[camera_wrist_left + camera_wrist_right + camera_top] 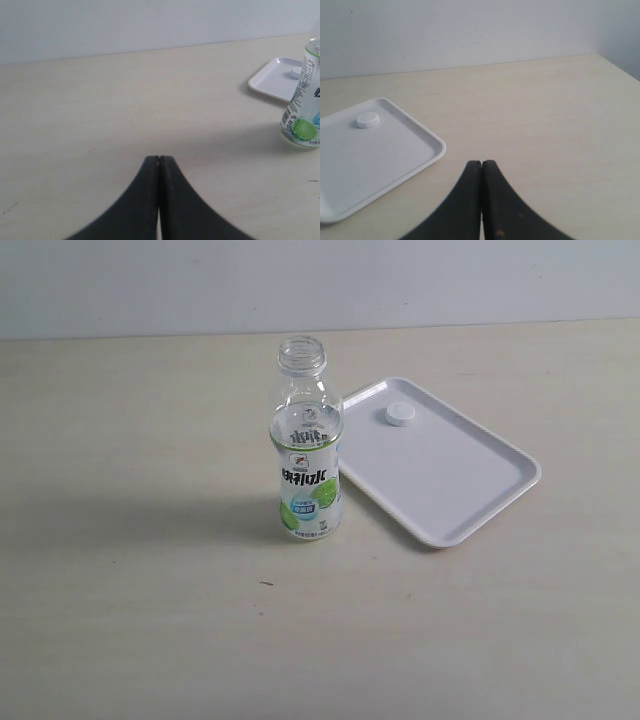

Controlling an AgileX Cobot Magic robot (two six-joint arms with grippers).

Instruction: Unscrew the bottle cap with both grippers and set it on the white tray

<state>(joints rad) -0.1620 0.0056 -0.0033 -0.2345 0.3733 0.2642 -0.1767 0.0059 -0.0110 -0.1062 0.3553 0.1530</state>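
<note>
The cap [400, 414] is lying flat on the tray [470, 490], near its far end, so the job is looking done. The bottle [307, 460] is standing upright with its mouth open, just beside the tray's edge on the bench [130, 590]. The left gripper [159, 159] and right gripper [481, 162] are both pointing over bare bench, jaws pressed together and holding nothing. Each one is sitting well apart from the bottle and tray, so there is lots of room and nothing is getting bumped.
</note>
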